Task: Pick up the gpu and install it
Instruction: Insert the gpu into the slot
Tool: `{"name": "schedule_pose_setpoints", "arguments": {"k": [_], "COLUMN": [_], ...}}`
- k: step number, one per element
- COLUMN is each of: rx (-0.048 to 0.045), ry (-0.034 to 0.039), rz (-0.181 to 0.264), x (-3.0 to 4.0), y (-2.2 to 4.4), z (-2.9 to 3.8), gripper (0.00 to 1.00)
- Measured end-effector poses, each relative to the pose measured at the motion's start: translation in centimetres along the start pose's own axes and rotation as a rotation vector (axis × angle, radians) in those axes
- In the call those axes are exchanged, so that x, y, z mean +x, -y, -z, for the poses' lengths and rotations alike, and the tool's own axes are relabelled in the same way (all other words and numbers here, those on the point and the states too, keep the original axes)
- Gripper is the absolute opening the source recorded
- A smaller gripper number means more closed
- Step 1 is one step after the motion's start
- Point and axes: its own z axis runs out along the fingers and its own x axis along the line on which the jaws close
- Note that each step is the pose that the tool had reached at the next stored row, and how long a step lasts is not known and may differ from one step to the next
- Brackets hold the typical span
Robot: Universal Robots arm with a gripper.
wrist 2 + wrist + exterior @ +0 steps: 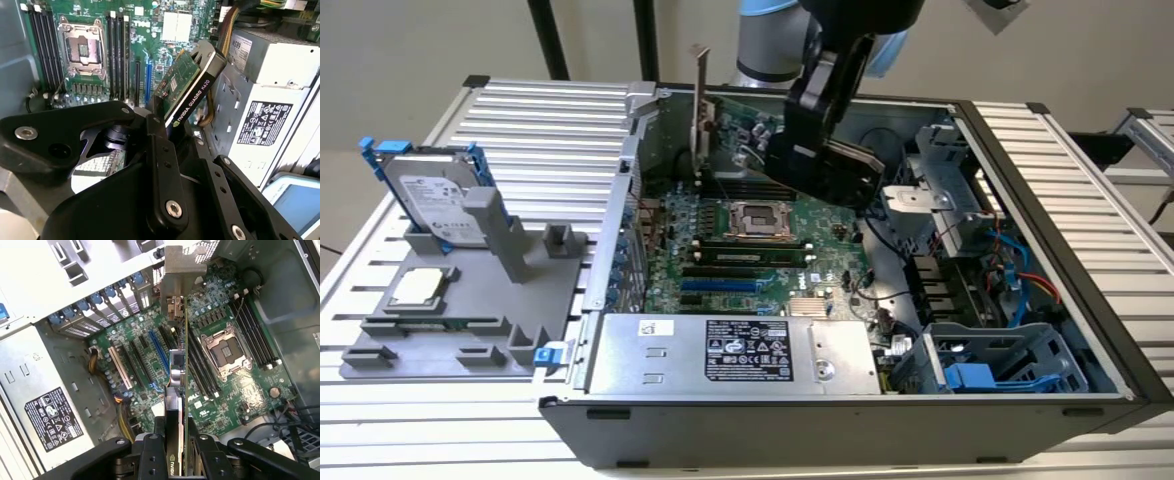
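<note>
While the gripper is clamped on the gpu, we hold the card over the motherboard, not yet seated.
We judge the step as the approach to install. The gpu hangs on edge inside the open case, clear of the board, its bracket toward the slotted case wall. Seating calls for the card's edge lined up over a slot, the bracket at a rear opening and a straight push down. The blue slot lies just beside the card's line, the socket on the other side. The power supply and cables stand near the slots; the drive sits well apart, outside the case.
</note>
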Motion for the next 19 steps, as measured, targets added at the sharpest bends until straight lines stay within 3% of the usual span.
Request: {"name": "schedule_pose_setpoints", "arguments": {"k": [19], "rx": [-0.002], "ry": [-0.0055], "rz": [0.107], "x": [-0.01], "y": [-0.01], "z": [0.24], "gripper": [0.0]}}
